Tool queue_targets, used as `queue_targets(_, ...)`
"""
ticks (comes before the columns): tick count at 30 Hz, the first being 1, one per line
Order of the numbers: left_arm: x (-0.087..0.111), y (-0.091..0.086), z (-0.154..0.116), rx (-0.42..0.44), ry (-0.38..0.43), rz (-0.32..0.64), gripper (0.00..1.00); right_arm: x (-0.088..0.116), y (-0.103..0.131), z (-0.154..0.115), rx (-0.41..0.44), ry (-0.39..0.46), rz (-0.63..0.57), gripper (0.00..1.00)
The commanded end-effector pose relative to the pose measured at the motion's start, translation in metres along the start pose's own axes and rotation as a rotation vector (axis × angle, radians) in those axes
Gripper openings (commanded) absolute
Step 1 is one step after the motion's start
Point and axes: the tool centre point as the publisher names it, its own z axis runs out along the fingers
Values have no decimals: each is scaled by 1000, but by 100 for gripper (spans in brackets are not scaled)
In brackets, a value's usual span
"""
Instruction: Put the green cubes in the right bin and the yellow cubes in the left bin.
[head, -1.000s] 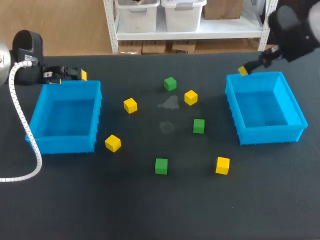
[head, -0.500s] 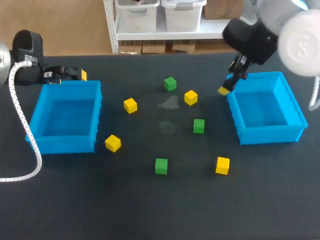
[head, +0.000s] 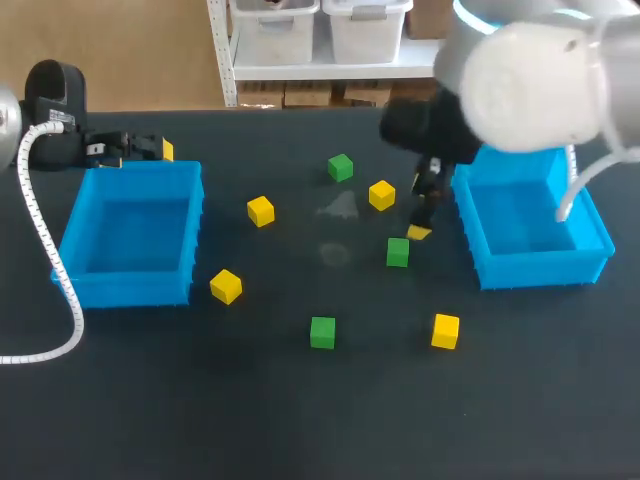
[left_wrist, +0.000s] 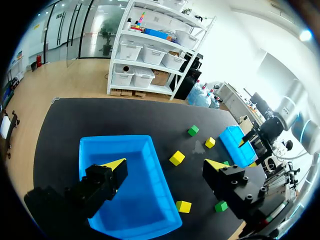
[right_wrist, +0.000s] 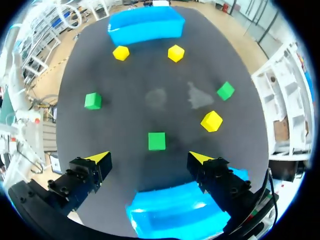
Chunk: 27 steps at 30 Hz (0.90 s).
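The cubes look small, rigid and light; I judge a pinch across two flat opposite faces will hold. I count three green cubes (head: 398, 252) and four yellow cubes (head: 261, 211), loose on the worktop (head: 300, 420) between the left bin (head: 130, 285) and right bin (head: 540, 268). My right tool (right_wrist: 150, 158) hangs spread wide over one green cube. My left tool (left_wrist: 165, 164) gapes empty by the left bin.

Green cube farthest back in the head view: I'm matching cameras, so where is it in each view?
Head view: green cube, rearmost of all cubes.
Left wrist view: green cube far ahead of the left gripper.
Right wrist view: green cube ahead of the right gripper.
Shared landmark: the yellow cube right beside it.
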Motion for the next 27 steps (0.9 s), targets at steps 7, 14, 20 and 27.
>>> queue_targets(7,1,3,0,12,-6,3,100,-13,-9,40,14,10,60,100)
queue_targets(14,1,3,0,12,-6,3,100,-5,-6,62,17,45,60,100)
queue_targets(20,1,3,0,12,-6,3,100,1,-6,70,20,62,61,100)
queue_targets(27,1,3,0,12,-6,3,100,2,-9,83,43,81,59,100)
